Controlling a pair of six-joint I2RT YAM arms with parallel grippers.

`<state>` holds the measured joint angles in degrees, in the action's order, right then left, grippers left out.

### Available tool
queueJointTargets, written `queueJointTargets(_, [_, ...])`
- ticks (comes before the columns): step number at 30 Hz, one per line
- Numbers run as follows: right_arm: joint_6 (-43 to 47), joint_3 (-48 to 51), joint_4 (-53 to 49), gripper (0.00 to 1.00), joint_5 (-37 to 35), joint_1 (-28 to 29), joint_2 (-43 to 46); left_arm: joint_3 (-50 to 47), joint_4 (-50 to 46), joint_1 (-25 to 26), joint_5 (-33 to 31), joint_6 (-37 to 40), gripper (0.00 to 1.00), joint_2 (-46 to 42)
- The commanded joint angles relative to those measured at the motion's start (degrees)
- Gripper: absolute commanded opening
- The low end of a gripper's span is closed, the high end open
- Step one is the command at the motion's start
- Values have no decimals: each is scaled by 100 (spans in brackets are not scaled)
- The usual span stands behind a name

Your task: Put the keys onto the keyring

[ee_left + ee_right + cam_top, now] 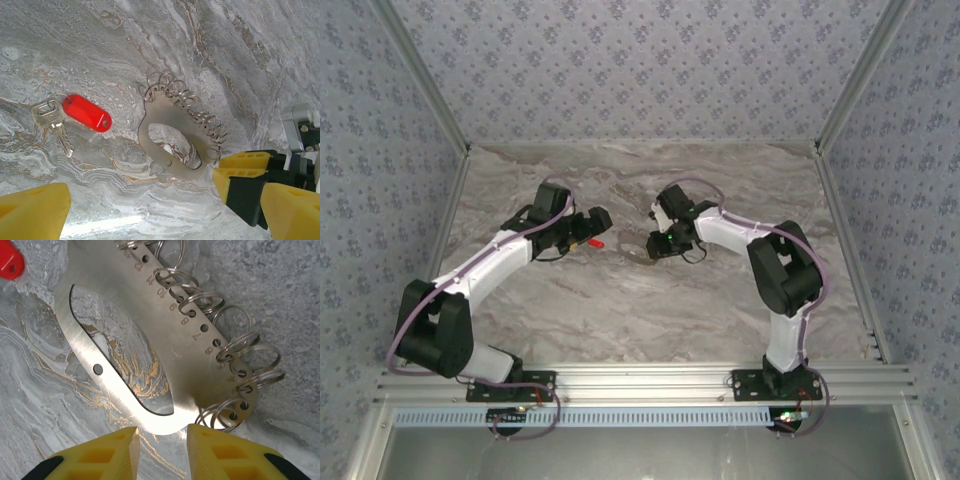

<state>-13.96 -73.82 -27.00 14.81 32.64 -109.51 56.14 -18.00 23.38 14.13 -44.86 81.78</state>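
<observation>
The keys (52,122) are a couple of silver keys on a small ring with a red oval tag (89,112), lying flat on the marble table; the tag's corner (10,265) shows in the right wrist view. The keyring (175,135) is a flat steel plate (120,325) with an oval cutout and several split rings (225,330) along one numbered edge. It lies to the right of the keys. My left gripper (160,215) hovers wide open over the bare table near both. My right gripper (162,440) is partly open, its fingertips (200,445) at the plate's rounded end, with table showing between them.
In the top view both arms reach to the middle of the marble table (640,310), the left gripper (600,228) and right gripper (655,245) close together. Patterned walls and metal rails (845,220) enclose the table.
</observation>
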Motion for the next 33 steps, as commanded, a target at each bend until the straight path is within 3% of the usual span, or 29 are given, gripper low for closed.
queueJointTargets(1, [24, -214, -182, 33, 29, -87, -230, 49, -98, 24, -26, 107, 98, -134])
queueJointTargets(8, [77, -339, -245, 33, -9, -323, -391, 148, -155, 18, -16, 140, 98, -67])
queueJointTargets(33, [-41, -61, -281, 35, -563, -904, 248, 86, -131, 9, 25, 173, 98, -57])
